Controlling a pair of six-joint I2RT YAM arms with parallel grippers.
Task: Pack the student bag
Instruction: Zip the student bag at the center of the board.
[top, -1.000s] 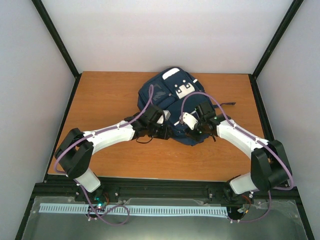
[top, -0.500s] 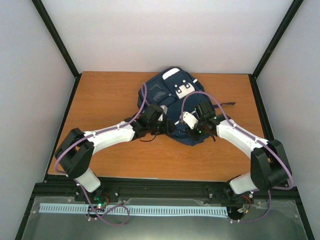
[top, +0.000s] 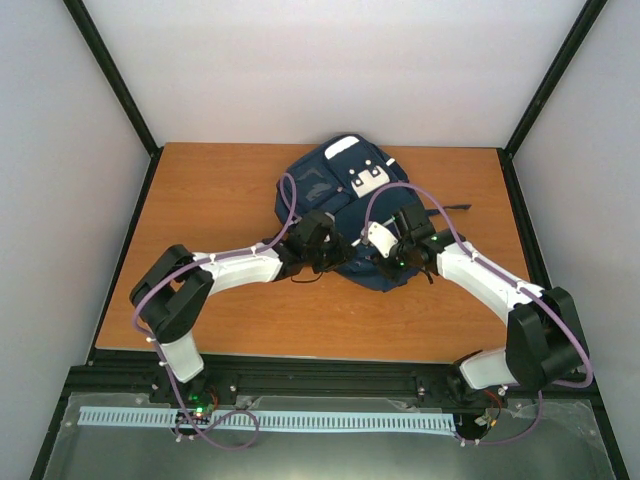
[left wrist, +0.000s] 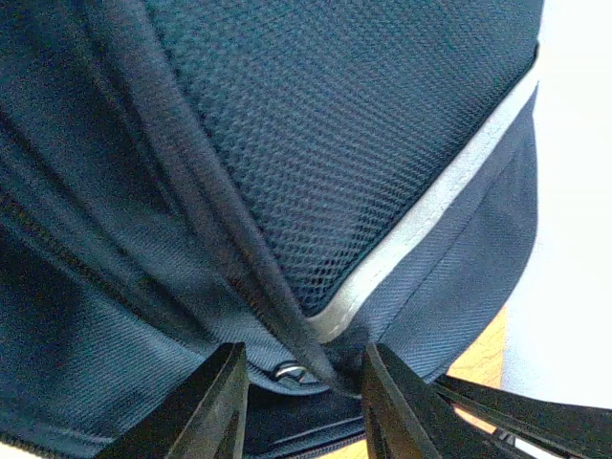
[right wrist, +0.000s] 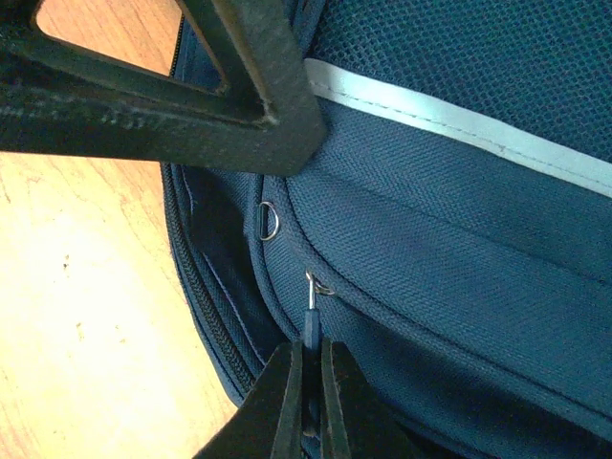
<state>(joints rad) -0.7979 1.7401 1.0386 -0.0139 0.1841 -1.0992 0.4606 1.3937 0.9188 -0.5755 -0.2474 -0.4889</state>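
The student bag point(top: 340, 180), navy with a white patch, lies flat on the table, its bottom edge towards the arms. My left gripper point(top: 335, 255) is at that near edge. In the left wrist view it point(left wrist: 304, 352) stands open astride a dark piped ridge point(left wrist: 239, 249) and a small metal ring point(left wrist: 292, 371) of the bag point(left wrist: 363, 124). My right gripper point(top: 385, 262) is just to the right. In the right wrist view it point(right wrist: 308, 342) is shut on a blue zipper pull point(right wrist: 312, 320) hanging from a slider on the bag point(right wrist: 459, 268).
The wooden table point(top: 210, 200) is walled on three sides, with black frame posts at the corners. A grey D-ring point(right wrist: 270, 222) sits left of the slider. The left gripper's black finger point(right wrist: 239, 76) crosses the top of the right wrist view. A dark strap point(top: 455, 207) trails right.
The left arm's elbow has swung inward to the right and its gripper has edged closer to the bag's near edge. The right arm has barely moved.
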